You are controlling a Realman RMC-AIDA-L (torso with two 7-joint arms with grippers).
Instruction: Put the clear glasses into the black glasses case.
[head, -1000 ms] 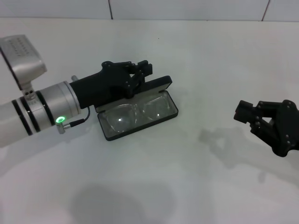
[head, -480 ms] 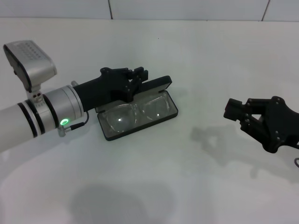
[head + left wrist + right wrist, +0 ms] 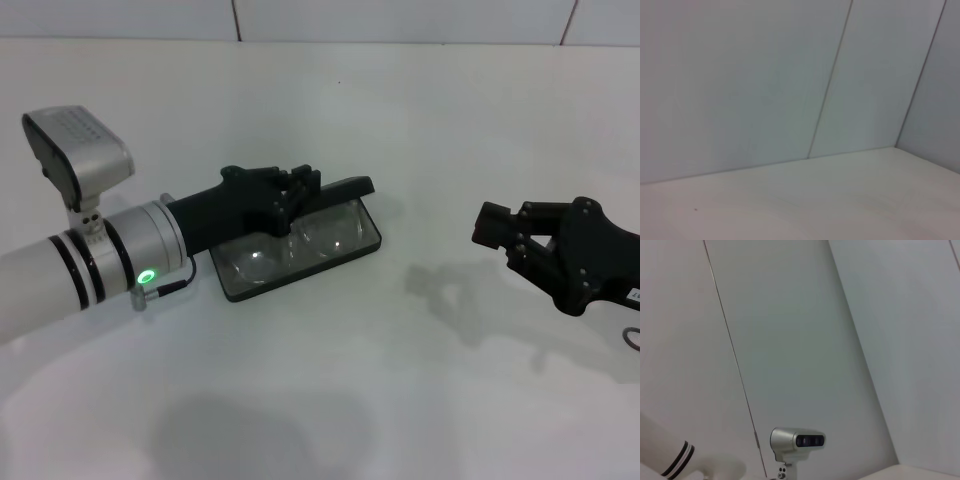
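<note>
With the clear glasses (image 3: 295, 243) already lying in the grey-lined base of the black glasses case (image 3: 300, 262), lenses up, the placing step looks done and the step in hand reads as closing the lid. Left gripper (image 3: 296, 188) sits at the far side of the case, fingers over the lid's (image 3: 340, 187) edge; whether they pinch the lid or merely press on it cannot be told, since the black fingers merge with the black lid. Lid is tipped forward over the base, partly down, not yet shut. Next move, by my judgement: carry the lid on down until it seats on the base, keeping the fingers clear of the lenses and the closing seam. Right gripper (image 3: 520, 232) hangs above the white table (image 3: 300, 400), well apart from the case, fingers nearly closed, holding nothing. Against the frames from a second and half a second ago: the lid has swung lower over the glasses, the left arm has shifted toward the case and downward, and the right gripper has drifted nearer the case.
</note>
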